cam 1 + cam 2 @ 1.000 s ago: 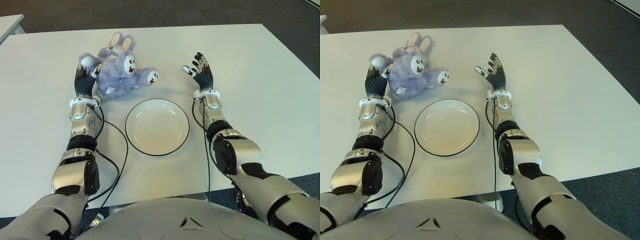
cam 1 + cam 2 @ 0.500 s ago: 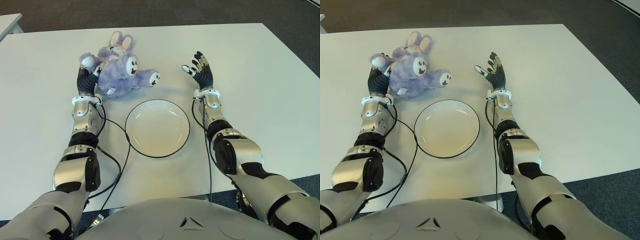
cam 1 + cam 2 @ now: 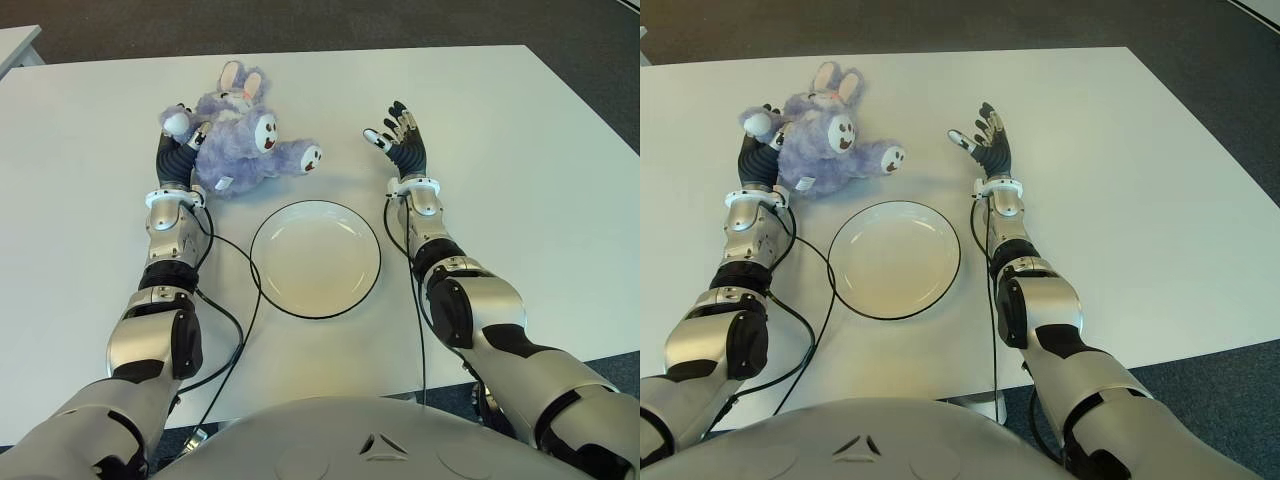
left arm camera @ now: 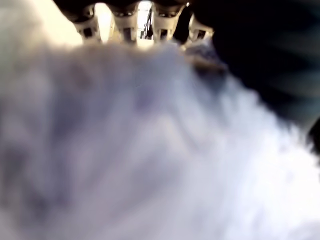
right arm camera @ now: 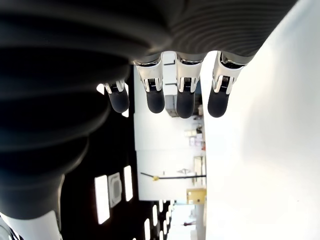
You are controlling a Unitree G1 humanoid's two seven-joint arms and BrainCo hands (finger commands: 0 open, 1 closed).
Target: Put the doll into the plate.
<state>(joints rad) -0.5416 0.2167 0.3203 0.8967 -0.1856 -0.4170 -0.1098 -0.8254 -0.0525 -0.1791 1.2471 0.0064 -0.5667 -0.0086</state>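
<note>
The doll (image 3: 240, 145), a fluffy purple rabbit with long ears and white-tipped paws, lies on the white table (image 3: 520, 150) pressed right up against the left hand (image 3: 178, 150). The bulk of its body sits on the inner side of that hand, toward the robot's middle, while one white paw shows just beyond the hand's knuckles. Its ears point away from the robot and another paw reaches out toward the right. In the left wrist view purple fur (image 4: 150, 150) fills nearly everything in front of the palm, and the fingers (image 4: 125, 22) show along the top edge, but the hand is still open against the doll's side. The doll has not left the table. The plate (image 3: 315, 258), round, white and dark-rimmed, sits nearer the robot than the doll, off to the inner side of the left hand and clear of the toy. On the far side of the plate the right hand (image 3: 402, 145) is held up with its palm turned inward and its fingers (image 5: 185, 97) stretched out and apart, holding nothing.
</note>
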